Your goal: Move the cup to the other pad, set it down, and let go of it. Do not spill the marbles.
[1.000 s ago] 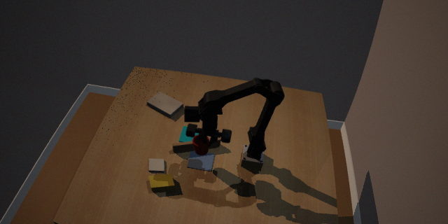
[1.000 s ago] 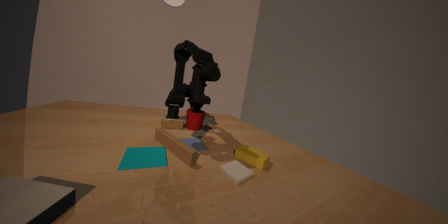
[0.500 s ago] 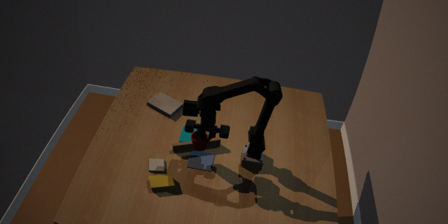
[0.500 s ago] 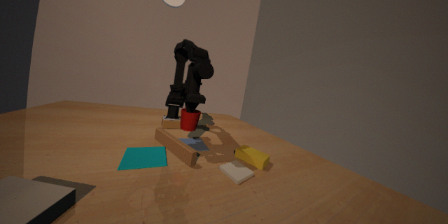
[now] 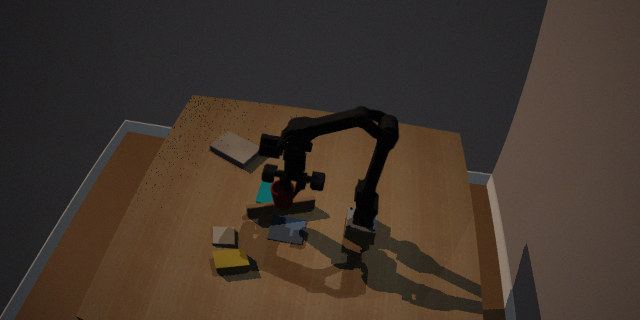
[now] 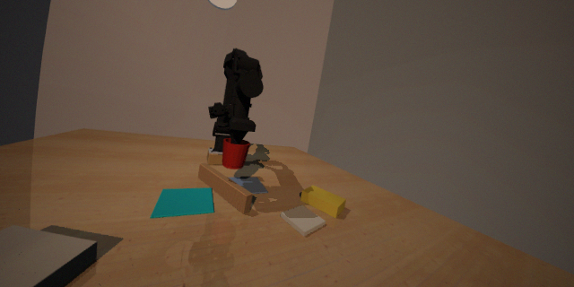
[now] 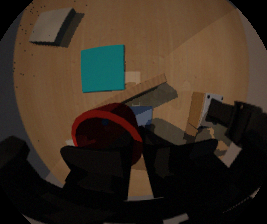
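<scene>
The red cup [image 5: 283,197] [image 6: 235,154] [image 7: 95,134] hangs upright in the air, about over the wooden barrier [image 5: 257,210] [image 6: 226,188] [image 7: 149,85]. My gripper [image 5: 294,191] [image 6: 238,138] [image 7: 135,129] is shut on the cup's wall at the rim. A dark blue marble [image 7: 105,122] shows inside the cup in the wrist view; how many marbles lie in it is too dark to tell. The teal pad [image 5: 263,193] [image 6: 184,202] [image 7: 103,69] lies on one side of the barrier, the blue-grey pad [image 5: 287,231] [image 6: 253,185] [image 7: 143,116] on the other.
A grey box [image 5: 235,148] [image 6: 45,251] [image 7: 53,25] lies beyond the teal pad. A white tile [image 5: 223,235] [image 6: 303,221] and a yellow block [image 5: 231,259] [image 6: 324,202] lie off to the side of the blue-grey pad. The long barrier stands between the pads.
</scene>
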Available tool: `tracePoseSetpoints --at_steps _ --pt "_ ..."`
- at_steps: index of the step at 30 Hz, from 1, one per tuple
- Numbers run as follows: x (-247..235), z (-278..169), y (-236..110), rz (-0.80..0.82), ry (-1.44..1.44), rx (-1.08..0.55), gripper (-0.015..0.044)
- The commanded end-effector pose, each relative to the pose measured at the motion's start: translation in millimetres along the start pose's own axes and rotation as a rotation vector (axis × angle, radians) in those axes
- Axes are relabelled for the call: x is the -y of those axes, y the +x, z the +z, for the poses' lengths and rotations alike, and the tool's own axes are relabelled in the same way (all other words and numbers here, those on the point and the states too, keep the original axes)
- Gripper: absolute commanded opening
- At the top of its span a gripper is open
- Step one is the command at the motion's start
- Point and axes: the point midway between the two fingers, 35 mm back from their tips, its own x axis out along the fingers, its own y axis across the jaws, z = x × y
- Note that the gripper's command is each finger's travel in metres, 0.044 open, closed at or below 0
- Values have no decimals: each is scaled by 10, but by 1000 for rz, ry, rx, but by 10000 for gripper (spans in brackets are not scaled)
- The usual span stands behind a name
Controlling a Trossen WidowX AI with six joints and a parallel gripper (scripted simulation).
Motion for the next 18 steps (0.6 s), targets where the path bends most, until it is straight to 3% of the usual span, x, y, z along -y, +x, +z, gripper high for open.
tracePoseSetpoints --at_steps 1,18 --pt "-40 77 -1 -2 -4 4 0" --pt "-196 417 -20 0 -4 7 0"
